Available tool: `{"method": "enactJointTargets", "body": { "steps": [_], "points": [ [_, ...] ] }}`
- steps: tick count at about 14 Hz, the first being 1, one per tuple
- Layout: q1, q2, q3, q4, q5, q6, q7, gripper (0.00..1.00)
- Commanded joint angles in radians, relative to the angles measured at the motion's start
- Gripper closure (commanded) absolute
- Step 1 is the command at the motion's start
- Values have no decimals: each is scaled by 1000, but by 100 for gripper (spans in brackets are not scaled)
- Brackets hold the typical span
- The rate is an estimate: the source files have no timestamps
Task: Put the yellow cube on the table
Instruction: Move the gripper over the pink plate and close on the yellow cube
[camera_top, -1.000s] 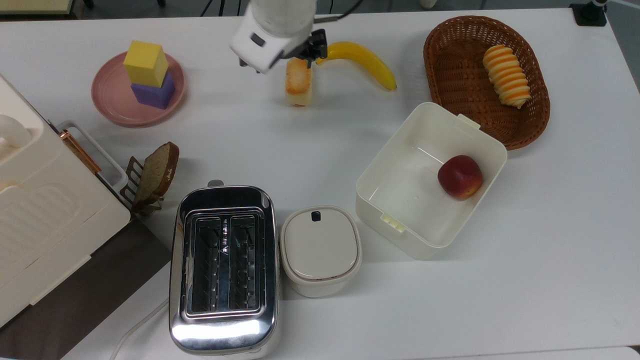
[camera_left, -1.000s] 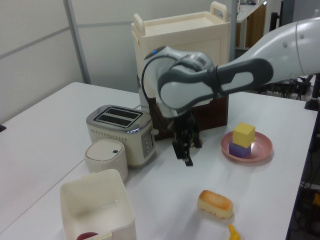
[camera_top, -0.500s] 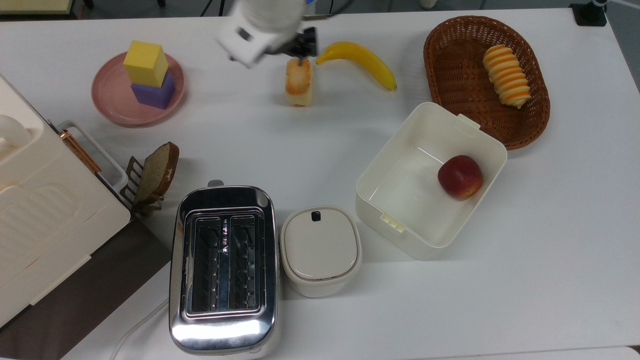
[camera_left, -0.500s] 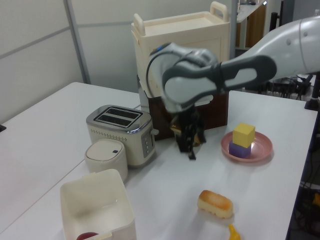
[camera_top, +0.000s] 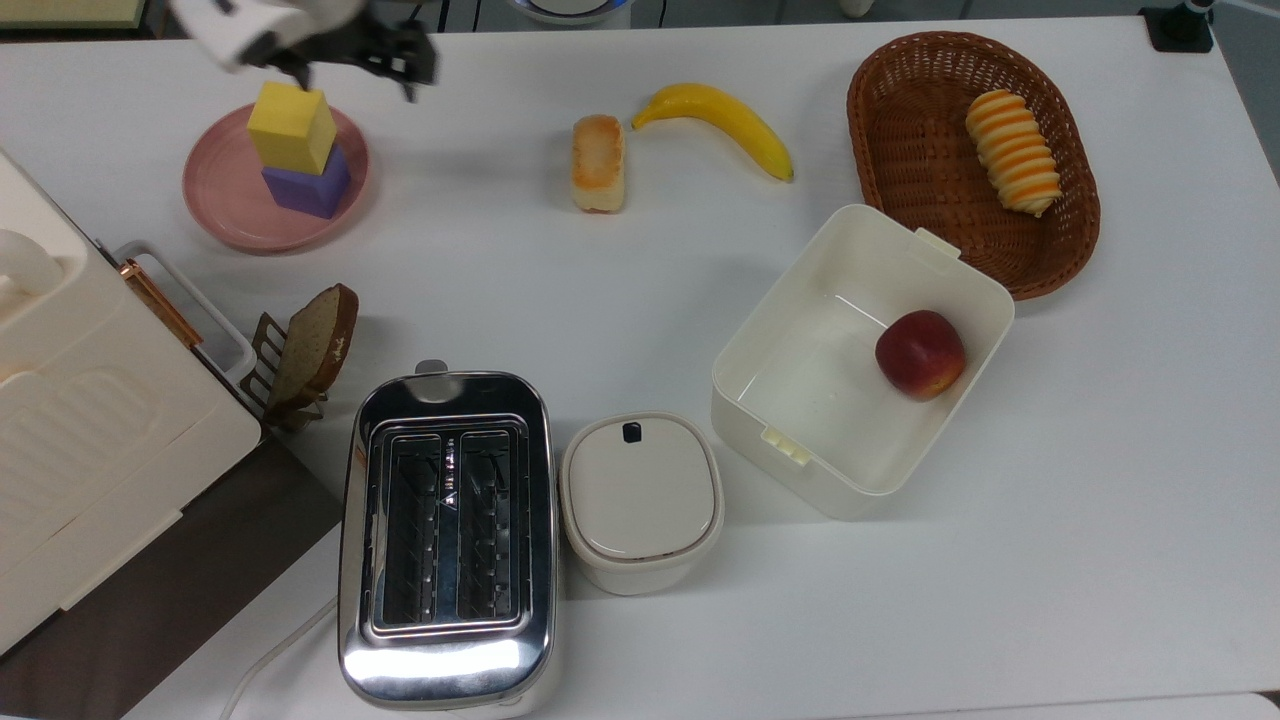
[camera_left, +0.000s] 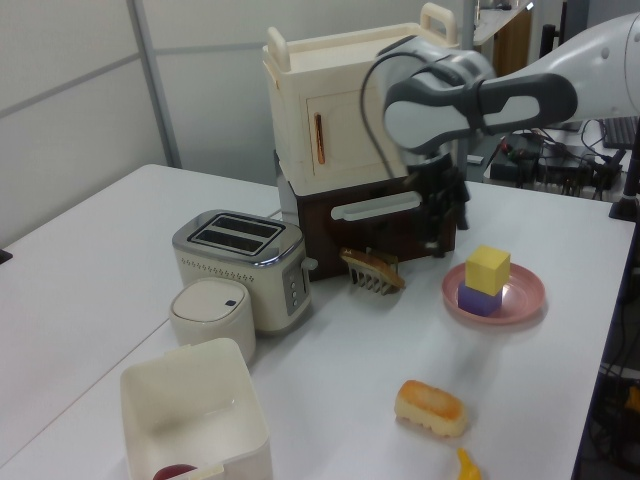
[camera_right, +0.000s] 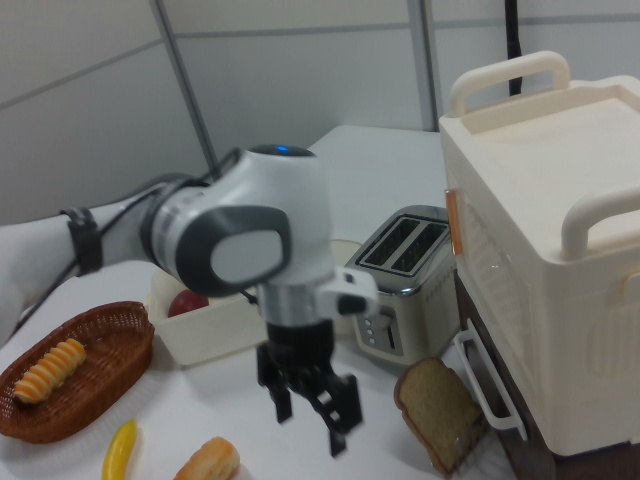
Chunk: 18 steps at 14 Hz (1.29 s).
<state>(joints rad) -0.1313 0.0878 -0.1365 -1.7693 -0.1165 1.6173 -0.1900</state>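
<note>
On the pink plate, a matte yellow cube with sharp edges sits atop the purple cube; gripper hovers nearby, fingers spread, holding nothing.

I see gripper hanging just beside yellow cube stacked on purple cube, pink plate.

Surface: large flat white table.
Far side, top view: round pink plate, browned bread roll, yellow banana, brown wicker basket.
Middle: open cream plastic box, small rack holding a brown bread slice.
Near side: chrome two-slot toaster, lidded cream container.
Top view's left: cream cabinet.
</note>
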Motion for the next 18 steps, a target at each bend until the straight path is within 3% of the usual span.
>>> {"method": "enactJointTargets", "body": {
  "steps": [1, 9, 13, 16, 17, 18],
  "points": [
    [-105, -14, 8, -38, -11, 50, -170, 0],
    [-152, 7, 5, -222, -49, 277, -215, 0],
    [-152, 13, 5, -234, -49, 288, -212, 2],
    [-153, 6, 5, -226, -49, 271, -223, 71],
    [-146, -3, 5, -225, -49, 251, -221, 82],
    [-140, -9, 12, -214, -48, 213, -220, 83]
  ]
}}
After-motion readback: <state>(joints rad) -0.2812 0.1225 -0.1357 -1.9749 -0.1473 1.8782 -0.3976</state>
